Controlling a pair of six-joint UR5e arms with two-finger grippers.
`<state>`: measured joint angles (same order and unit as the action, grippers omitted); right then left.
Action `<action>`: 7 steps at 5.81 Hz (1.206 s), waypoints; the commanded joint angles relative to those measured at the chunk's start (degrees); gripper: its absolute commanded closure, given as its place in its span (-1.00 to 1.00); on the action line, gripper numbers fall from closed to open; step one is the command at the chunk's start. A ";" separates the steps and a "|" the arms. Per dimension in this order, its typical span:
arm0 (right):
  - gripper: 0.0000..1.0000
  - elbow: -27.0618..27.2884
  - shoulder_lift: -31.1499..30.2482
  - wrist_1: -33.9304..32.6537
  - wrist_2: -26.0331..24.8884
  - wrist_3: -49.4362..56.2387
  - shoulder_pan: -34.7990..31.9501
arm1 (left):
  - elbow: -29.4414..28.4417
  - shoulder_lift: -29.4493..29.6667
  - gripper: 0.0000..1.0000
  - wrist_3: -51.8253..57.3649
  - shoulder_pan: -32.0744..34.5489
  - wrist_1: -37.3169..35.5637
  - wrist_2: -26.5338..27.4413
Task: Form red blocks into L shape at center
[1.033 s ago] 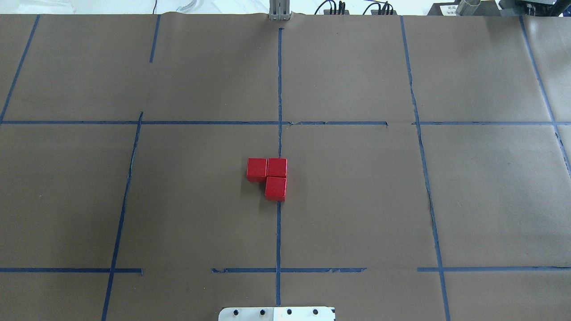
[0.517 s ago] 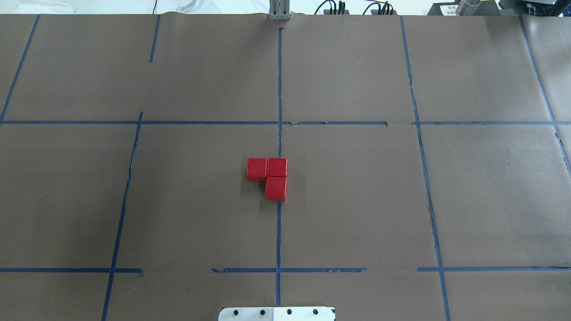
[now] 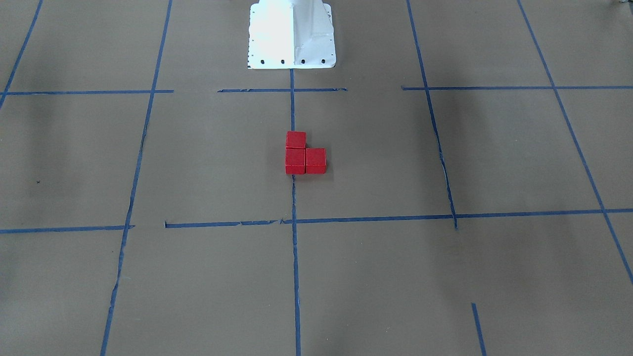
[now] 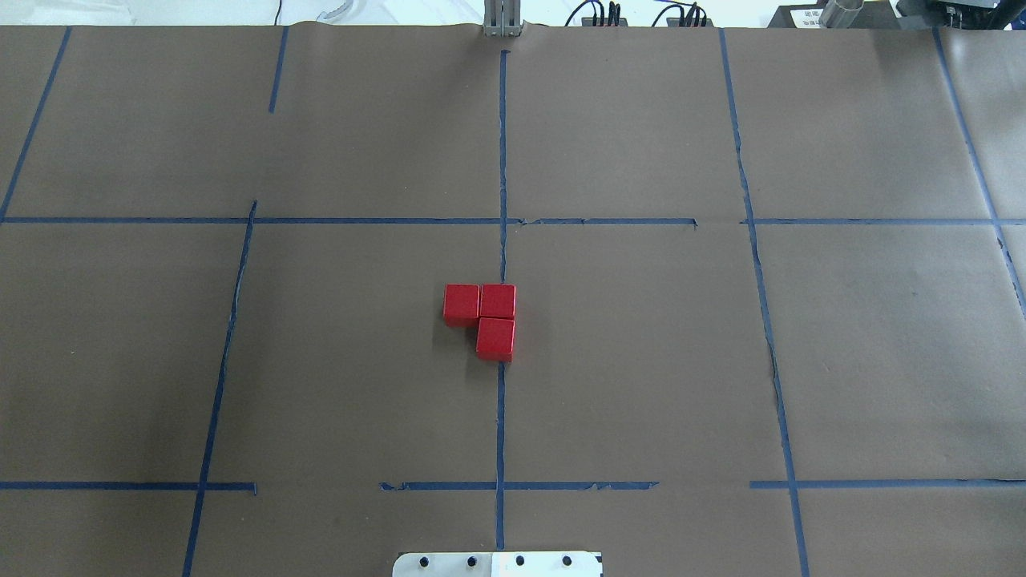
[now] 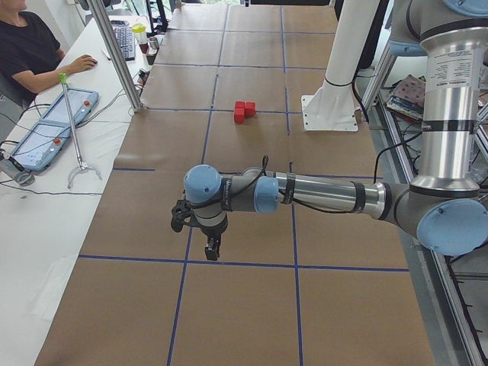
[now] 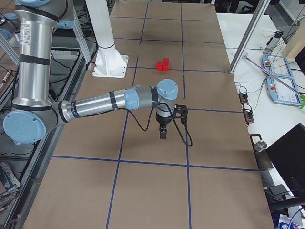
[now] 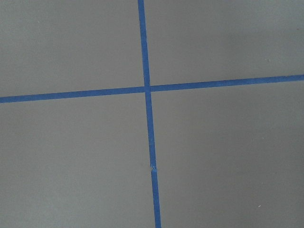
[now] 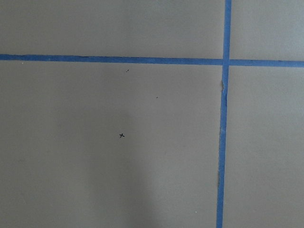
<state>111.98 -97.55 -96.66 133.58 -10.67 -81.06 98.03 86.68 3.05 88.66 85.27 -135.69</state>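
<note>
- Where the middle tape line runs through the center, the red blocks sit touching in an L, mid-frame overhead.
- Left gripper hangs above the bench, lower middle of the left side view.
- Right gripper hangs mid-frame in the right side view.
- Whether either one's fingers are open or closed, I cannot tell.

Matt red blocks, dull creased brown paper, blue tape, smooth white-painted base.
</note>
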 commanded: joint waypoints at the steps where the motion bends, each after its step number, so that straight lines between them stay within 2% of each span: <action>1: -1.00 0.08 -1.14 0.07 0.19 0.12 -0.06 | -0.30 -0.37 -1.00 -0.41 -0.07 0.34 -0.36; 7: -1.00 0.34 -2.38 4.11 1.07 -0.49 0.02 | -1.71 -0.90 -1.00 0.29 -0.16 0.68 -0.36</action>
<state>112.22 -99.93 -93.25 134.64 -11.04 -81.04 96.44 85.82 3.29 88.50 85.96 -136.06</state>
